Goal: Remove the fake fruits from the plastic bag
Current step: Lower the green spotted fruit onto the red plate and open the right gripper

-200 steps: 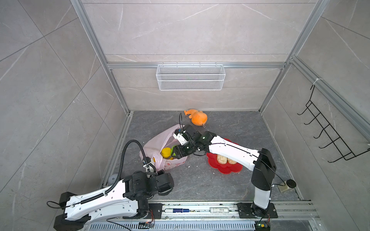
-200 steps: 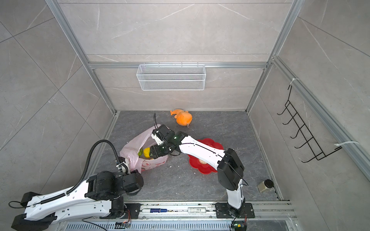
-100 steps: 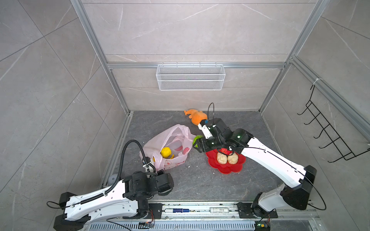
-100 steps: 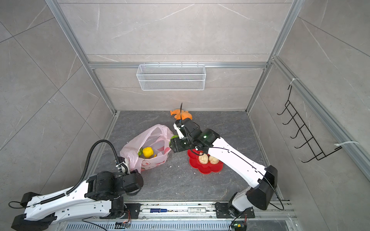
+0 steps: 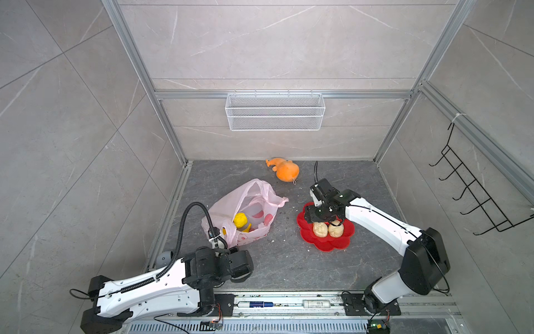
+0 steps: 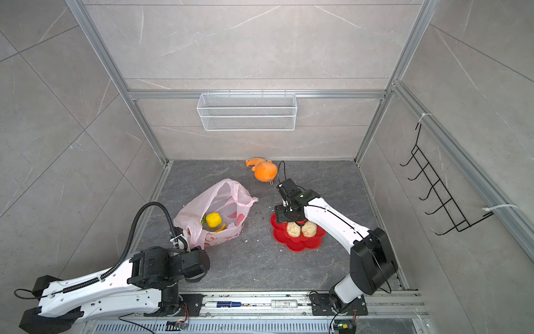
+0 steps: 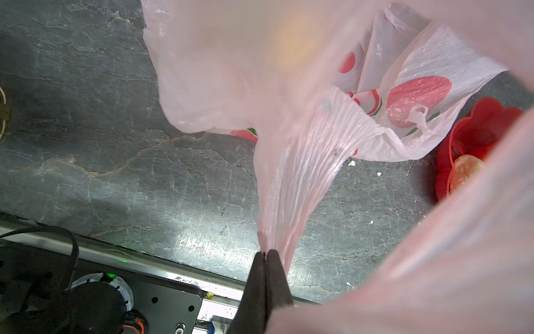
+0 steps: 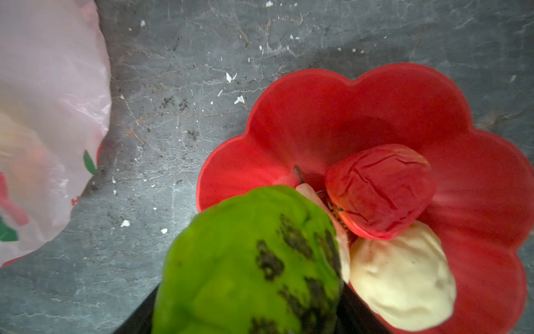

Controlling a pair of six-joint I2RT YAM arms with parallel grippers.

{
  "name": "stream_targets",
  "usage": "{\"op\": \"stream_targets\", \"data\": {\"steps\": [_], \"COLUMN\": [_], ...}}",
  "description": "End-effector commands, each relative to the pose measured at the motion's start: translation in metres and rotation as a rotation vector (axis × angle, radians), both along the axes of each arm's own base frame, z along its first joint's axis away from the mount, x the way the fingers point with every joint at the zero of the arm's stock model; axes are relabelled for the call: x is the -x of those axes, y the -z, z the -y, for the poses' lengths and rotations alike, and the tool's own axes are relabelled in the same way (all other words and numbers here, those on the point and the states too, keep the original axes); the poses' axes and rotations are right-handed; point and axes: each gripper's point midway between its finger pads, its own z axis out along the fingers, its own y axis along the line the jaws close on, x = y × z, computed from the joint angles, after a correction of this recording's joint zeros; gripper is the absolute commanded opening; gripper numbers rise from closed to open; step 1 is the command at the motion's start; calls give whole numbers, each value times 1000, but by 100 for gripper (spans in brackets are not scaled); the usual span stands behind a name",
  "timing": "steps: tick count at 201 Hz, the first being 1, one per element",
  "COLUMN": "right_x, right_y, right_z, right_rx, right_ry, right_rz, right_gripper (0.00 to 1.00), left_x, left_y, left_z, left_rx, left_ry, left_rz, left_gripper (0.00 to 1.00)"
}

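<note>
Left gripper [image 7: 266,256]: jaws pressed together, pinching a stretched handle of the plastic bag [image 5: 245,199], low by the front rail. The bag sits open on the grey floor, left of centre in both top views. Its print shows red blobs and red-green watermelon-slice shapes. Any lettering is too blurred to read. Inside the bag: yellow bumpy fruit [image 5: 241,221], with the banana [image 6: 220,229] just beside it.

Right gripper [image 5: 315,216]: clamped on the green fruit [image 8: 248,266], which has dark patches, held over the bag-side rim of the red plate [image 5: 332,244]. On the plate: two beige fruits [image 5: 320,230] touching each other, red fruit [image 8: 381,191] against them.

Orange plush [image 5: 286,170] lies near the back wall, apart from everything else. Marker [image 5: 255,303] with a blue label lies on the front rail, text too small to read.
</note>
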Motion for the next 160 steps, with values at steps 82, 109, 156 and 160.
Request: {"op": "stream_targets", "data": {"steps": [82,109,156,160], "right_x": [-22,-23,-23,-23], "right_y": [44,52,51,51], "right_z": [11,14,19,19], "right_rx": [84,100,120,124], "right_ry": [6,2,-2,-2], "right_rz": [-38,-58,-58,-58], "right_gripper": [49,53,62,64], "left_x": [2,2,1,1], "left_y": [-7,-5,-7,-7], "left_z": [-1,-1,-4,-5], "left_rx": [3,-4,-6,-8], "left_ry": [12,4,-24,-26], "left_rz": [-4,-9,-1,0], "left_gripper": [0,0,0,0]}}
